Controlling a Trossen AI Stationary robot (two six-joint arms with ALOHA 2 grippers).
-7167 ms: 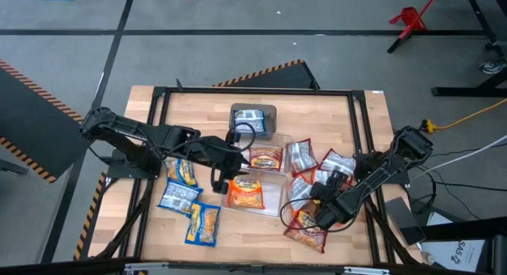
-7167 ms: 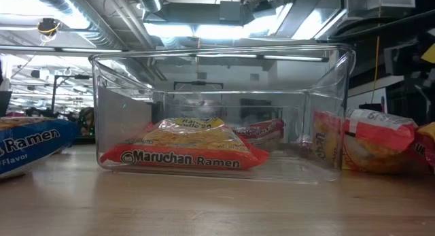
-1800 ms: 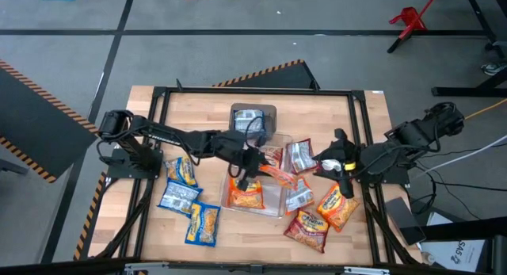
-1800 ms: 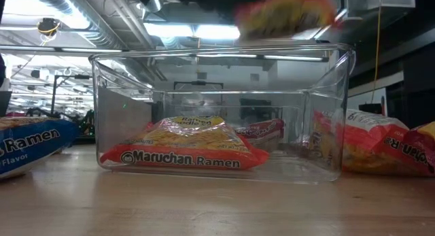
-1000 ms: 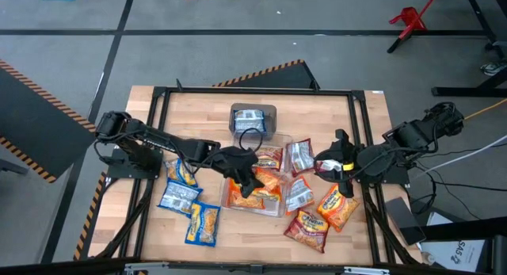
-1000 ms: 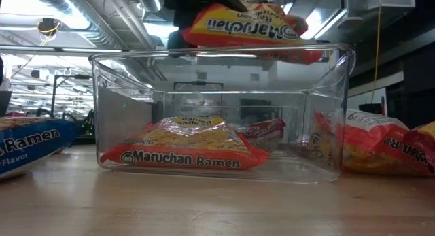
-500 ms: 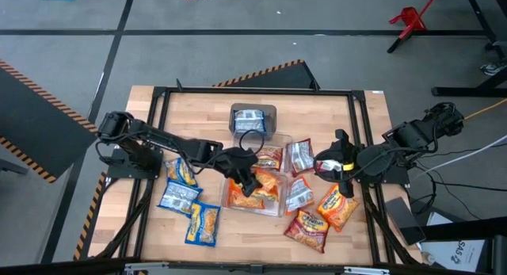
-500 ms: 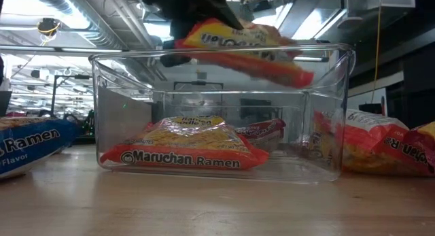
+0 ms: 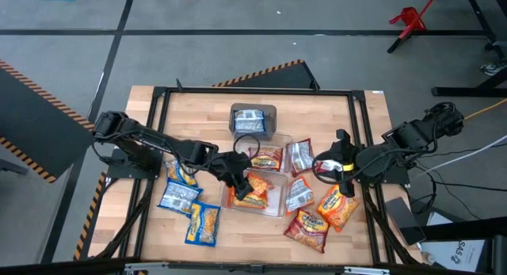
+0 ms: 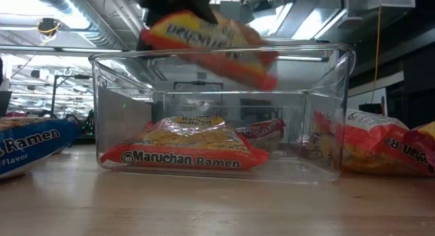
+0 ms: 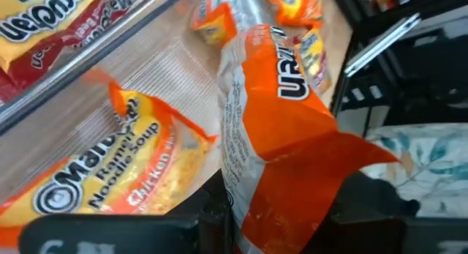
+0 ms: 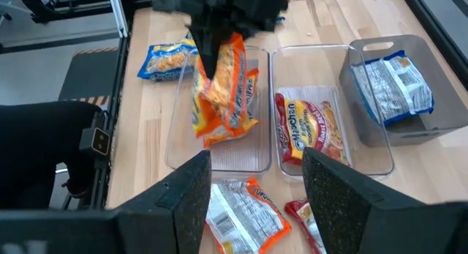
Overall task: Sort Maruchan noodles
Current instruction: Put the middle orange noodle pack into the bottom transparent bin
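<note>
Wooden table (image 9: 198,101), slatted and pale, under everything. Clear bin (image 9: 279,202) at centre: rigid, see-through, straight-walled, with one orange pack (image 10: 183,151) flat on its floor. At its twelve o'clock a second clear bin (image 12: 329,100) with a red pack (image 12: 307,133); beyond that a grey bin (image 12: 380,78) with a silver-blue pack (image 12: 391,86). Loose blue packs (image 9: 178,197) at nine o'clock, orange and red ones (image 9: 333,208) at three to four o'clock.

Left gripper (image 9: 236,177) over the centre bin, clamped on a second orange packet (image 10: 207,45) by one edge; packet tilted, hanging just above the rim. Right gripper (image 9: 337,166) at three o'clock, waiting, fingers (image 12: 336,192) apart and holding nothing.

For a clean drop, probably: lower until the dangling corner is inside the walls, keep clear of the rim, let go only then, so the packet lands on its twin and does not slide out.

Packets small, flat, rectangular; crinkly glossy film, slippery, lumpy over the noodle block, likely to flex at the pinched seam.
</note>
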